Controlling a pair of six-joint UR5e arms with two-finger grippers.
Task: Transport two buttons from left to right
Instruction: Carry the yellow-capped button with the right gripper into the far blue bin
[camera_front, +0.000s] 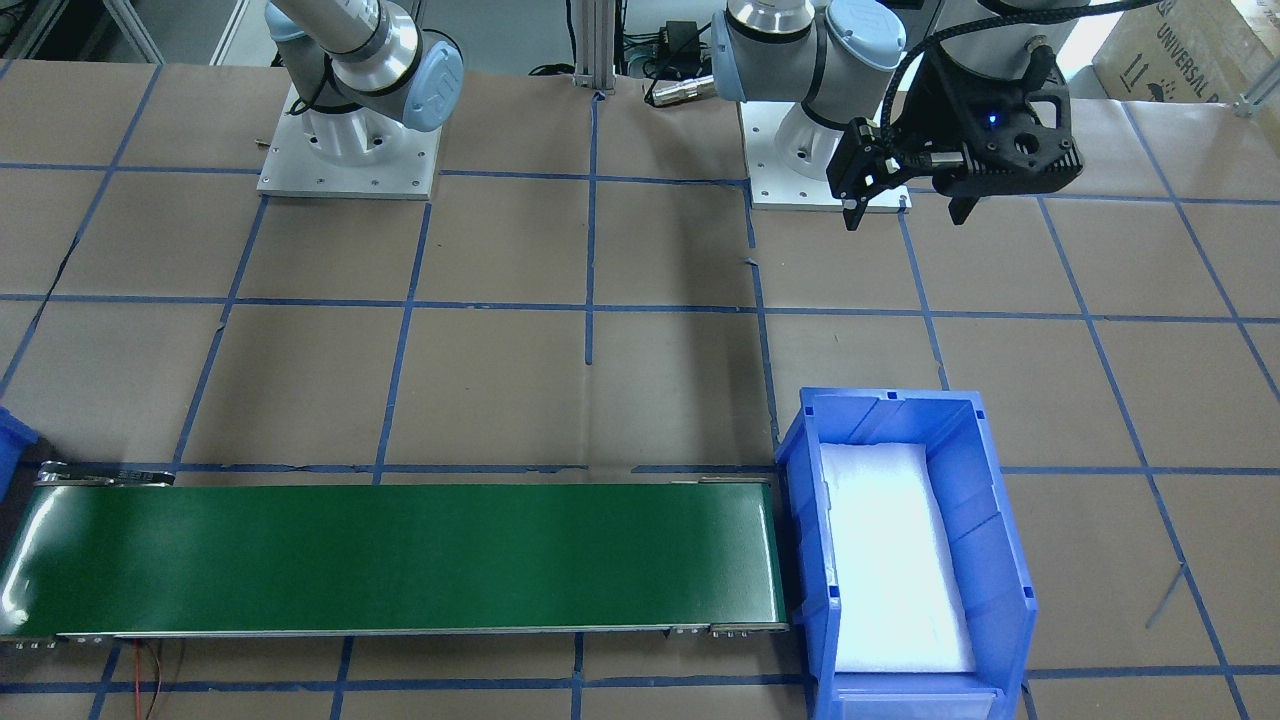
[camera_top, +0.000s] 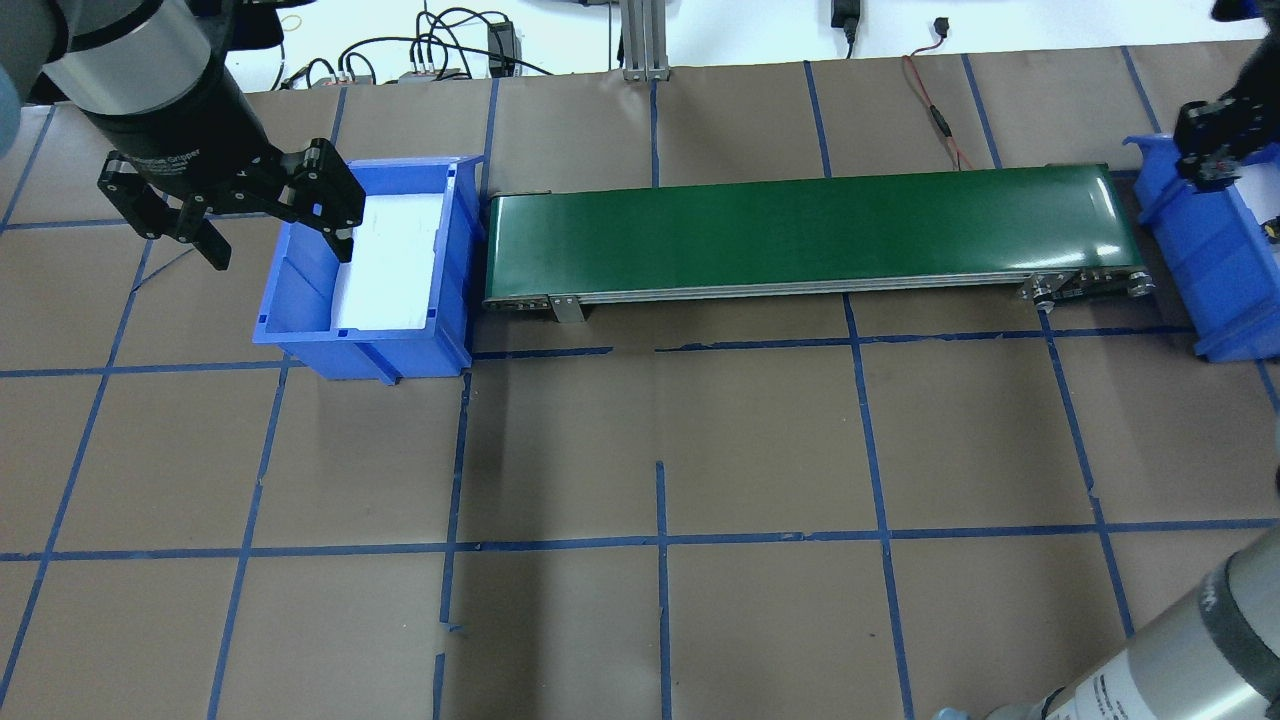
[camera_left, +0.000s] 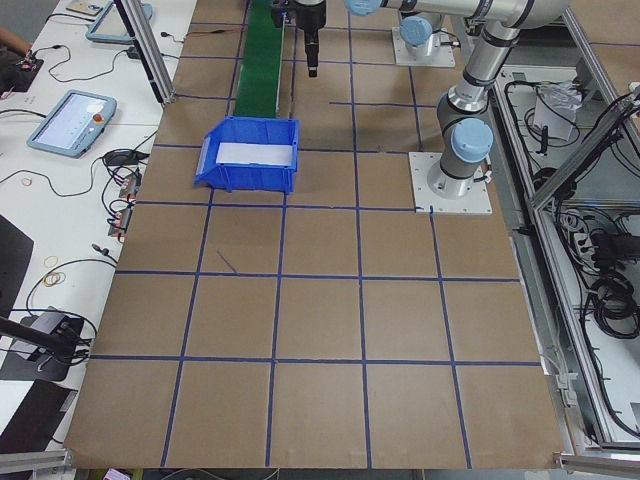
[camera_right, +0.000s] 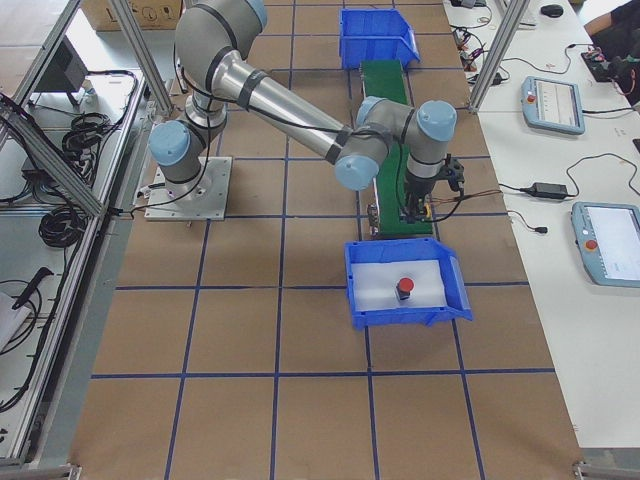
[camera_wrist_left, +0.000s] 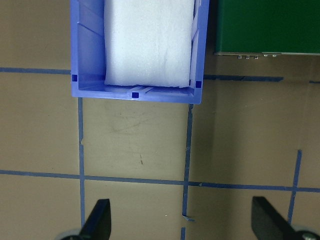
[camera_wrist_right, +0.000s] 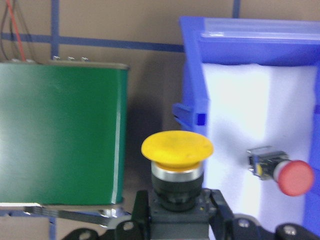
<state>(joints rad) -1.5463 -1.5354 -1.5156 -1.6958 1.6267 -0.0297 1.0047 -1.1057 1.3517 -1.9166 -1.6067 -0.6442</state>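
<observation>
Front-facing: left end effector (camera_front: 905, 208) at 1 o'clock, fingers spread, nothing in it. It hangs over bare worktop (camera_front: 650, 380), well apart from the left bin (camera_front: 800, 470) at 5 o'clock. That bin shows only white foam (camera_front: 890, 560). The belt (camera_front: 400, 555) at 7 o'clock has nothing on it.

Overhead: right end effector (camera_top: 1215, 160) at 3 o'clock, over the near wall of the right bin (camera_top: 1200, 260). Grip unreadable here.

Exterior left: left bin at 11 o'clock, foam only.

Exterior right: red button (camera_right: 404, 288) lies in the right bin, near centre. The right end effector is just past the belt end.

Left wrist: both fingers (camera_wrist_left: 97, 225) wide apart at 6 o'clock, empty. Probably parked aside since its bin has nothing left to pick.

Right wrist: yellow button (camera_wrist_right: 177, 150) clamped by its black body, cap up. It sits between the belt end at 9 o'clock and the right bin at 3 o'clock. Gripping the body likely keeps it steady. The red one stands upright on the foam at 4 o'clock. Looks nearly done: carry over the wall, then release onto the foam.
</observation>
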